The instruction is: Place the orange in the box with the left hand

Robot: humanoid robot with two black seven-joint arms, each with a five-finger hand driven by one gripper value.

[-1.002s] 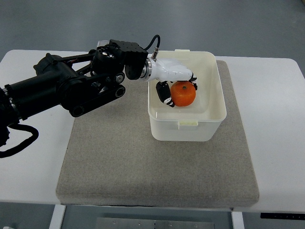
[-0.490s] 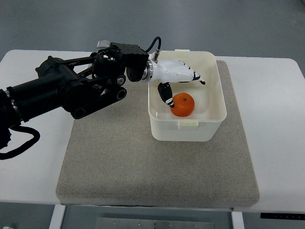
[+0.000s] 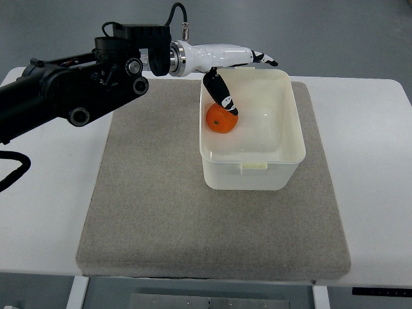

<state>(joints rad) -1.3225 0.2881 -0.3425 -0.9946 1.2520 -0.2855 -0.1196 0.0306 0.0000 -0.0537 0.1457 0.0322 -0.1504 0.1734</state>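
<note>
The orange [image 3: 221,120] lies inside the white plastic box [image 3: 252,168], against its left wall. My left hand [image 3: 241,72] is above the box's back left corner, fingers spread and holding nothing. Its white fingers point right along the back rim, and its thumb [image 3: 220,96] hangs down just above the orange. The black left arm [image 3: 77,87] reaches in from the left edge. The right arm is out of view.
The box stands at the back right of a grey mat [image 3: 161,212] on a white table [image 3: 373,187]. A black cable [image 3: 175,16] loops above the wrist.
The hand let go of the orange, opened, and rose back toward the box's far rim. The orange dropped and rolled to the box's left wall.
</note>
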